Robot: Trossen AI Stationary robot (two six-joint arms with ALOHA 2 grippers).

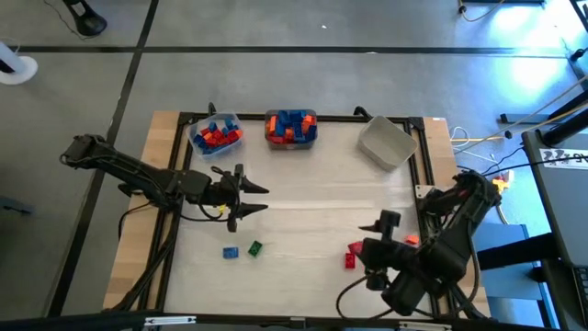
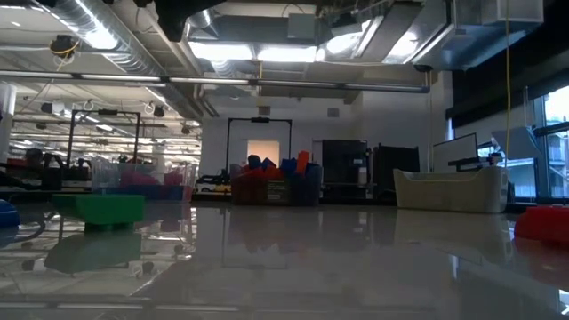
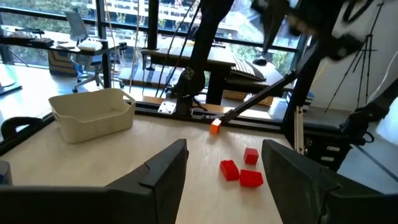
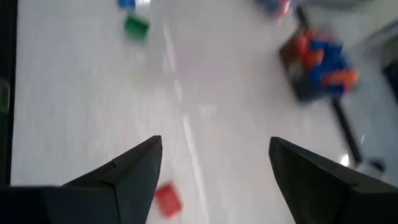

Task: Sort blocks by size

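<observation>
I am looking down on a pale tabletop (image 1: 303, 198) edged by a dark frame, set on a grey concrete floor, with an open workshop hall beyond it in the low view. Along the far edge stand three bins: a clear plastic bin (image 1: 216, 134) at the left holding red and blue studded bricks, a darker bin (image 1: 291, 129) in the middle heaped with blue and orange bricks, and a pale grey plastic bin (image 1: 387, 142) at the right, tilted. On the near left of the table lie a small blue brick (image 1: 230, 252) and a small green brick (image 1: 255, 247), just beside each other. On the near right sit the small red bricks (image 1: 353, 255), with a tiny orange brick (image 1: 411, 240) further right by the frame. My left gripper (image 1: 260, 198) hangs over the left-centre of the table, fingers spread wide and holding nothing. My right gripper (image 1: 377, 248) is moving high above the table at the near right, fingers also wide apart and empty.
</observation>
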